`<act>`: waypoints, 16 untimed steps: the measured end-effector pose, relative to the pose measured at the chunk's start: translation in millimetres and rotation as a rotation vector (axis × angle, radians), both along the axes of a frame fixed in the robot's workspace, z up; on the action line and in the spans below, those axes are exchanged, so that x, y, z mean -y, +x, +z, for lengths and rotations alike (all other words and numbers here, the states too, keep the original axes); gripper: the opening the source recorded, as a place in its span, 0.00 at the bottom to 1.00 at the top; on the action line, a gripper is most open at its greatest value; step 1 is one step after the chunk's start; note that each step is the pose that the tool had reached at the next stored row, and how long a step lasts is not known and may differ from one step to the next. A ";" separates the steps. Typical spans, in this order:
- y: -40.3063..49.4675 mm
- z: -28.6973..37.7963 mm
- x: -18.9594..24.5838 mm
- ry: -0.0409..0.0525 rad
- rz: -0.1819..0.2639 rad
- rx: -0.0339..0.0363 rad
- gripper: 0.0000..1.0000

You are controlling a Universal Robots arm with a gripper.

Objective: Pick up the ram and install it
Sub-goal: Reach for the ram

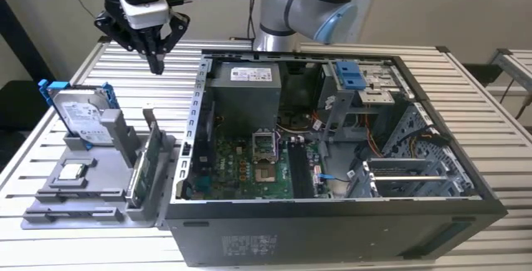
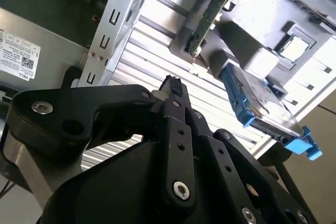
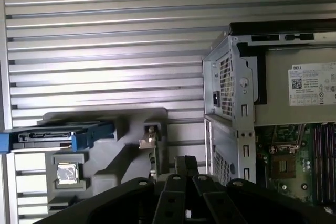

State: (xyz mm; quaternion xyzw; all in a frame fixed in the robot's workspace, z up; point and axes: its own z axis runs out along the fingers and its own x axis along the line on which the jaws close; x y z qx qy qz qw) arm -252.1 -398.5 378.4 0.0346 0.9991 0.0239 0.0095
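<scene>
while shut, gripper (image 1: 156, 67) near labelled case (image 1: 332, 233)

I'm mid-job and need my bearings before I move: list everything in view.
Table: one, silver, slatted, under everything.
Computer case: one, dark grey, open, on the table at the exterior view's right.
Motherboard: one, green, in the case.
Power supply: one, grey, at the case's far end.
Holder: one, grey, on the table beside the case, at the exterior view's left.
Hard drive: one, silver in a blue bracket, standing in the holder.
Processor chip: one, silver, flat on the holder.
Circuit board: one, green, on edge in the holder, on its case side.
Arm: one, silver and blue, behind the case.
Hand: one, black, shut and holding nothing, above the table beyond the holder.
</scene>
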 end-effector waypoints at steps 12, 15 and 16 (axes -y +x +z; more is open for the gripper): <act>-15.1 -0.6 0.0 0.0001 0.000 0.0000 0.11; -19.3 -0.7 0.0 -0.0001 0.000 0.0000 0.11; -20.8 -0.8 0.0 0.0000 0.000 0.0000 0.11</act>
